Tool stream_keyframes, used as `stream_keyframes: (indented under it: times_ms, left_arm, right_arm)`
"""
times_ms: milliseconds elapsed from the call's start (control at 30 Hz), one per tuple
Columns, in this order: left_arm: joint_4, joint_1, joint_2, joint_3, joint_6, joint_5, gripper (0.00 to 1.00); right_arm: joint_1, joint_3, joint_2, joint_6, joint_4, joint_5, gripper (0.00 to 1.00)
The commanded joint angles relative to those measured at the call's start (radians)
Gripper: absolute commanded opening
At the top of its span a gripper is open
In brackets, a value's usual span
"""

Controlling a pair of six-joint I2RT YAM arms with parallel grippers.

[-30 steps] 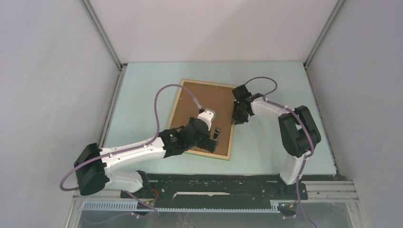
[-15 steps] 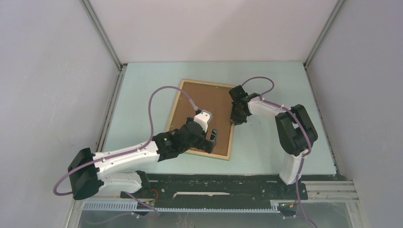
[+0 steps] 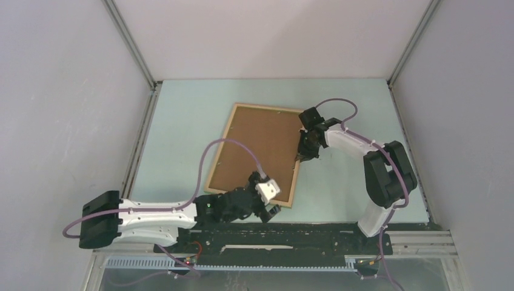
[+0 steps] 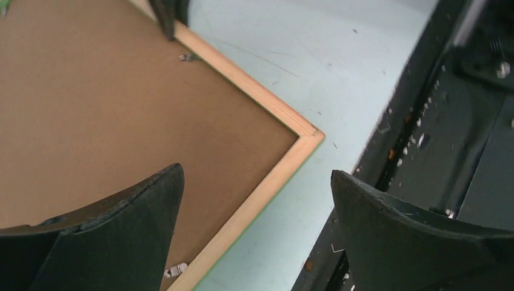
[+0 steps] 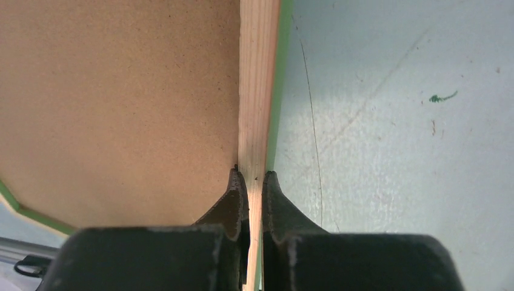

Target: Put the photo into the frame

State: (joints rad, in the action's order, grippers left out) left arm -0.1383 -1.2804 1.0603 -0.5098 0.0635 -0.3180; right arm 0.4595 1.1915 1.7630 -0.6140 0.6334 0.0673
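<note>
Left hand [image 3: 271, 210] pulled back off frame [image 5: 257, 91], right hand [image 5: 253, 179] pinching its rail

Left hand [image 4: 256, 173] spread wide; right hand [image 5: 251, 176] pinches frame [image 5: 257, 73].

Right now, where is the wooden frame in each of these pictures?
Top external: the frame lies in the centre, tilted.
Left wrist: the frame shows one corner, centre-right.
Right wrist: the frame shows one rail running up the middle.
Shared landmark: the right fingers pinching that rail.
</note>
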Motion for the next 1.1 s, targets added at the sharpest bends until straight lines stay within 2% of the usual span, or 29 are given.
stream_keyframes:
  times_ms: [0, 167, 333, 500, 600, 667, 700, 833, 900, 967, 1000, 1067]
  left_arm:
    - [-0.257, -0.093, 0.024, 0.089, -0.287, 0.001, 1.00]
    - [-0.468, -0.166, 0.124, 0.180, -0.387, -0.093, 1.00]
    - [-0.618, -0.261, 0.404, 0.132, -0.548, -0.256, 1.00]
    - [-0.894, -0.304, 0.692, 0.026, -0.764, -0.674, 1.00]
    - [-1.139, -0.305, 0.814, -0.016, -0.928, -0.805, 0.99]
    - [-1.153, -0.304, 0.829, -0.029, -0.952, -0.829, 0.96]
    - [-1.152, -0.302, 0.828, -0.028, -0.953, -0.839, 0.90]
    - [-1.143, -0.295, 0.783, -0.006, -0.957, -0.872, 0.47]
    - [-1.118, -0.294, 0.763, -0.006, -0.962, -0.869, 0.31]
    - [-1.115, -0.294, 0.746, -0.009, -0.981, -0.868, 0.08]
    - [-1.115, -0.293, 0.737, -0.013, -0.991, -0.870, 0.01]
    - [-1.112, -0.292, 0.716, -0.020, -1.011, -0.870, 0.00]
  right_arm:
    - [-0.024, 0.053, -0.080, -0.045, 0.032, 0.074, 0.00]
    - [-0.058, 0.059, -0.071, -0.085, 0.032, 0.171, 0.00]
    - [-0.066, 0.069, -0.073, -0.125, 0.037, 0.193, 0.00]
    - [-0.074, 0.075, -0.082, -0.133, 0.046, 0.208, 0.00]
    - [-0.073, 0.074, -0.087, -0.129, 0.055, 0.191, 0.00]
    - [-0.073, 0.074, -0.087, -0.125, 0.057, 0.193, 0.00]
    - [-0.073, 0.074, -0.088, -0.124, 0.058, 0.194, 0.00]
    - [-0.066, 0.074, -0.090, -0.124, 0.055, 0.192, 0.00]
    - [-0.062, 0.074, -0.086, -0.119, 0.051, 0.197, 0.00]
    - [-0.056, 0.074, -0.083, -0.103, 0.038, 0.208, 0.00]
    - [-0.055, 0.074, -0.084, -0.093, 0.031, 0.217, 0.00]
    - [-0.061, 0.074, -0.092, -0.063, 0.015, 0.239, 0.00]
